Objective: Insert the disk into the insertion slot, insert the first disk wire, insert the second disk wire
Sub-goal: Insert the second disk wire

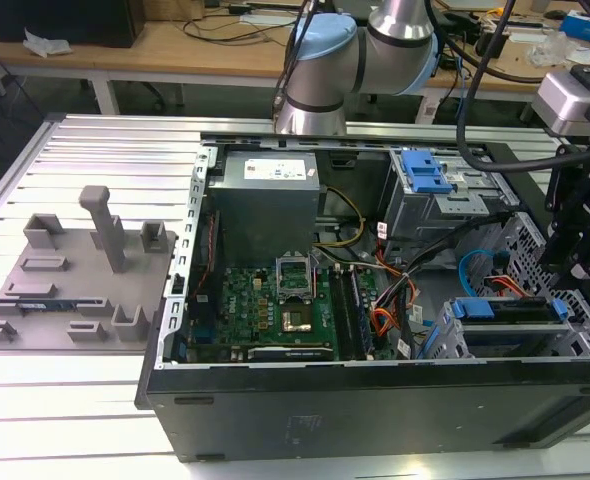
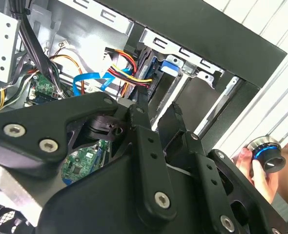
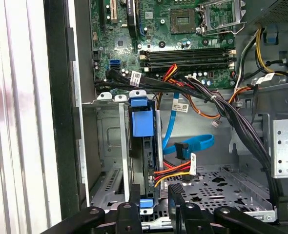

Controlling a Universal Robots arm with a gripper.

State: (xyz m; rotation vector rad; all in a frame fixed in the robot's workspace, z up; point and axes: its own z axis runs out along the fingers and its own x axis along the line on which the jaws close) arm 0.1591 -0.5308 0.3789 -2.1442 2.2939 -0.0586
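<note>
Blue-framed disk (image 3: 143,124) in slot (image 3: 107,141), fingers (image 3: 176,202) spread nr it

Beside the disk (image 3: 143,122), a black cable bundle (image 3: 232,117) and blue cable (image 3: 197,144) crowd the room.

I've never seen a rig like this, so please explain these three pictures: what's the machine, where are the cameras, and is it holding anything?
A robot arm works over an open desktop computer case lying on a ribbed metal table. The exterior view watches from off the arm; both wrist views ride near its black gripper and look past its fingers into the case. The fingers stand apart, holding nothing. The disk in its blue carrier sits in the insertion slot, and a blue flat cable ends loose beside it. A grey parts holder lies next to the case.
</note>
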